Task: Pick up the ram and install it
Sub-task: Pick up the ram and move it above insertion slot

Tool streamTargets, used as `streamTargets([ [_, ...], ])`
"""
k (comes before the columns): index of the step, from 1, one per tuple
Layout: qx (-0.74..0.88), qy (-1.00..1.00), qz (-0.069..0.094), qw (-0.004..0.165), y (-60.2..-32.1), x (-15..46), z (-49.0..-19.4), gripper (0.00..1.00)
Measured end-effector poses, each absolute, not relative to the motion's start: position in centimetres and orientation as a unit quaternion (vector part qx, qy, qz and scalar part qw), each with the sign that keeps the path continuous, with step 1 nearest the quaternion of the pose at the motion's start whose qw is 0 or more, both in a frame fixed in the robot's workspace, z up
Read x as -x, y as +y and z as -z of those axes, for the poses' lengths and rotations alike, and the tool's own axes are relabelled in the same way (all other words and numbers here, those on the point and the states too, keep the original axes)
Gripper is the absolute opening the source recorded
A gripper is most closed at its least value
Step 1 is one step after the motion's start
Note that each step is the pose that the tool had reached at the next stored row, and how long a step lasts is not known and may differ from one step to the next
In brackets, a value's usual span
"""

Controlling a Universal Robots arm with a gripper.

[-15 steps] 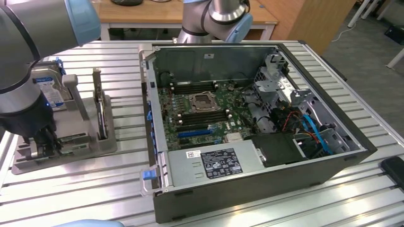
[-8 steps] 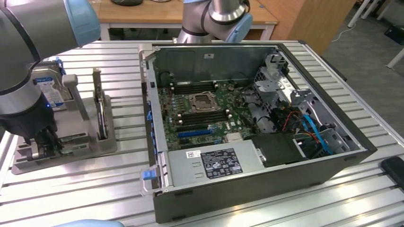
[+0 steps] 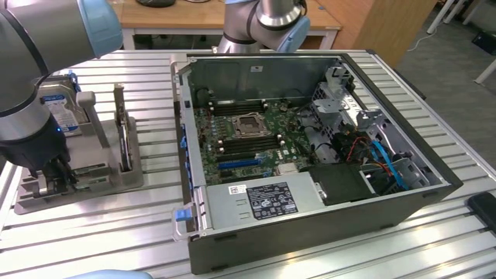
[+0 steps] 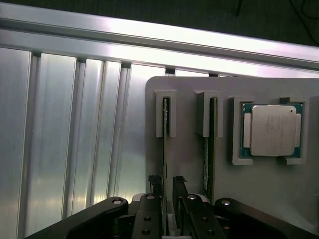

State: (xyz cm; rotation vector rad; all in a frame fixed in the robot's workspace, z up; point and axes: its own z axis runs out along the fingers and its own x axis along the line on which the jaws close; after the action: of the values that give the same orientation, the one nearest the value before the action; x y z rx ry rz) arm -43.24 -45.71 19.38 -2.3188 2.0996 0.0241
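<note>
The slatted metal table (image 3: pixel 147 70) carries an open computer case (image 3: pixel 326 238), lying on its side with the motherboard face up. At nine o'clock from the case in the exterior view sits a grey holder tray (image 3: pixel 116 174), and the arm (image 3: pixel 31 75) reaches down over it. A hard drive (image 3: pixel 60 110) stands in the tray at twelve o'clock from the gripper (image 3: pixel 56 174).

In the wrist view the gripper (image 4: pixel 167 179) is low over the tray (image 4: pixel 279 189). Its fingers (image 4: pixel 154 181) stand narrowly apart, one on each side of the ram (image 4: pixel 165 129), which stands on edge in its slot. A sliver of gap shows beside one pad, so I judge it straddled, not clamped. A second stick (image 4: pixel 213 144) stands in the neighbouring slot, and beyond it the processor (image 4: pixel 273 130) lies flat in a square recess.

The ram looks light, stiff and thin, and probably fragile. Its chips and contact edge should stay untouched. The flat faces near the middle of the upper edge seem the safest hold. They are smooth, so a square, firm pinch matters.
</note>
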Motion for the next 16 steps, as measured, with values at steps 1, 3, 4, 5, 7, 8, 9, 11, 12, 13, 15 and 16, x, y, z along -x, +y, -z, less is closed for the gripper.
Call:
streamTargets([
  [1, 0.741, 0.671, -0.008, 0.007, -45.71, 43.24, -19.38, 0.24],
  [3, 0.741, 0.671, -0.008, 0.007, -45.71, 43.25, -19.37, 0.24],
  [4, 0.741, 0.671, -0.008, 0.007, -45.71, 43.25, -19.37, 0.24],
  [5, 0.741, 0.671, -0.008, 0.007, -45.71, 43.25, -19.38, 0.24],
  [7, 0.741, 0.671, -0.008, 0.007, -45.71, 43.25, -19.38, 0.22],
  [8, 0.741, 0.671, -0.008, 0.007, -45.71, 43.25, -19.38, 0.16],
  [9, 0.741, 0.671, -0.008, 0.007, -45.71, 43.25, -19.38, 0.13],
  [11, 0.741, 0.671, -0.008, 0.007, -45.71, 43.25, -19.38, 0.13],
  [12, 0.741, 0.671, -0.008, 0.007, -45.71, 43.25, -19.38, 0.13],
  [13, 0.741, 0.671, -0.008, 0.007, -45.71, 43.25, -19.38, 0.13],
  [15, 0.741, 0.671, -0.008, 0.007, -45.71, 43.25, -19.38, 0.13],
  [16, 0.741, 0.671, -0.008, 0.007, -45.71, 43.25, -19.38, 0.13],
])
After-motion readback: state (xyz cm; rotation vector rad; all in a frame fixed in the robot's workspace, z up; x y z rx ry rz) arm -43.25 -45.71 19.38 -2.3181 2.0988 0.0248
